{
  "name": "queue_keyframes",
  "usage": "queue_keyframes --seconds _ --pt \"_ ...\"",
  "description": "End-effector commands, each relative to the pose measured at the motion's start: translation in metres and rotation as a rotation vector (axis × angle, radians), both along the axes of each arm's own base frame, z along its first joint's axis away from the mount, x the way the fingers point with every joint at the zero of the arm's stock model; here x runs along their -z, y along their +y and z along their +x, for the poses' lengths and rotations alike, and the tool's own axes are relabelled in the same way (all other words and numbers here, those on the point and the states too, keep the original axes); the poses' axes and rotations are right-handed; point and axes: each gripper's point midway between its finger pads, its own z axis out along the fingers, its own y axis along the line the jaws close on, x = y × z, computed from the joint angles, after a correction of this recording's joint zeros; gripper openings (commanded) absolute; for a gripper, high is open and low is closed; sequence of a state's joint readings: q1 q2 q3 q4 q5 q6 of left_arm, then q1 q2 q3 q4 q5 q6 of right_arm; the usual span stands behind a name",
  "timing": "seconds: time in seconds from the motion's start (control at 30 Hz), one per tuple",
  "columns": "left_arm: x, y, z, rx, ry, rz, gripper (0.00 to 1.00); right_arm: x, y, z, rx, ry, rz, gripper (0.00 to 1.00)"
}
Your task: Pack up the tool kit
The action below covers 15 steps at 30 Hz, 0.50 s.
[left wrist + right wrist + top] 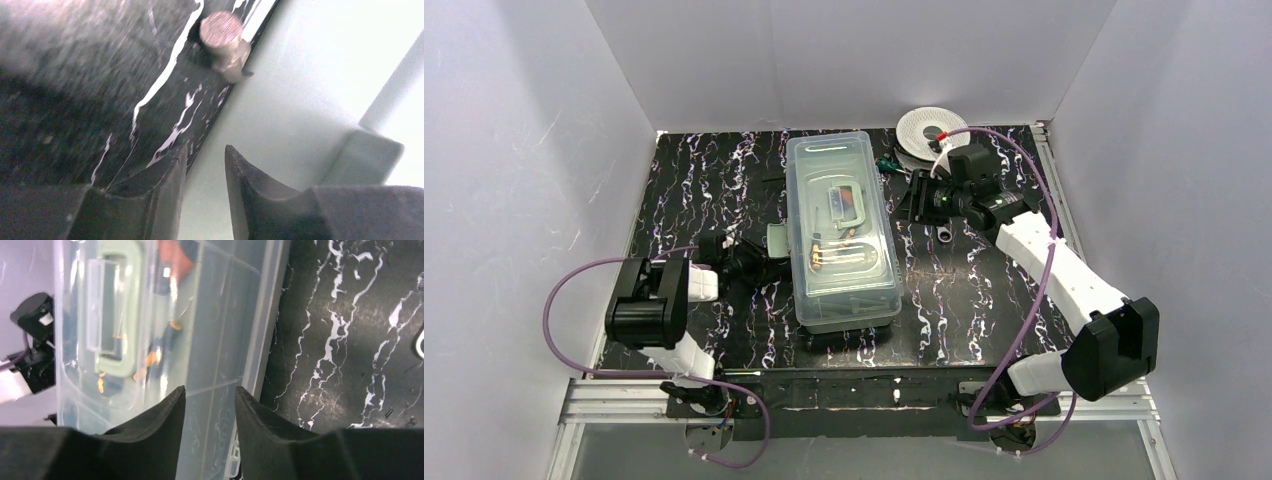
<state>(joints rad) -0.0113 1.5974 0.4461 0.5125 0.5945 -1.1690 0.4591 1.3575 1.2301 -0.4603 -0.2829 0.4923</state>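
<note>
White walls [524,150] on three sides. Black white-veined tabletop [714,180], glossy. Tool kit box [849,318] dead centre, clear lid [225,315] on, orange-handled tools [822,250] inside. My left tool [205,150] at box's 9 o'clock beside side latch [776,240], gap narrow, empty: likely placed to clip it. My right tool [210,390] at 2 o'clock over lid edge, narrow, empty: likely steadying. Wrench [944,232] loose at 3 o'clock, unpacked.

The top camera looks down from above the near edge over the black white-veined tabletop [714,180]. The left wrist camera sits low and close, facing past the left gripper [205,155] at the side of the large rectangular pale-green plastic box [300,100]. The right wrist camera looks down past the right gripper [210,390] onto its clear translucent lid [220,315]; all three share the box
</note>
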Motion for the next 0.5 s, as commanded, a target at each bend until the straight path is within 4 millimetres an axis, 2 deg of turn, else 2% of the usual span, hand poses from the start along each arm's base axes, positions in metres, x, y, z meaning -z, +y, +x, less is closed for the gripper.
queue_keyframes --seconds 0.0,0.03,0.1,0.13,0.2,0.27,0.33,0.37,0.47 --pt "-0.031 -0.014 0.025 -0.002 -0.139 -0.124 0.31 0.013 -0.011 0.018 0.149 0.006 -0.011 0.35" --pt "-0.031 -0.014 0.026 -0.003 -0.144 -0.122 0.31 0.019 -0.015 0.021 0.175 0.007 -0.030 0.23" --pt "-0.034 -0.014 0.028 0.000 -0.157 -0.116 0.30 0.033 -0.022 0.025 0.213 0.017 -0.071 0.05" --pt "-0.037 -0.014 0.029 0.003 -0.166 -0.115 0.29 0.041 -0.025 0.027 0.225 0.026 -0.092 0.01" --pt "-0.045 -0.015 0.033 0.001 -0.194 -0.132 0.28 0.057 -0.025 0.029 0.218 0.054 -0.120 0.01" --pt "-0.062 -0.021 0.038 0.011 -0.255 -0.206 0.29 0.079 -0.017 0.030 0.175 0.102 -0.134 0.01" --pt "-0.090 -0.024 0.044 -0.017 -0.327 -0.345 0.28 0.107 0.004 0.026 0.075 0.183 -0.092 0.01" --pt "-0.099 -0.024 0.044 -0.023 -0.342 -0.377 0.28 0.116 0.017 0.021 0.019 0.228 -0.060 0.01" --pt "-0.124 -0.021 0.041 -0.038 -0.414 -0.395 0.27 0.119 0.024 0.015 -0.023 0.237 -0.060 0.01"
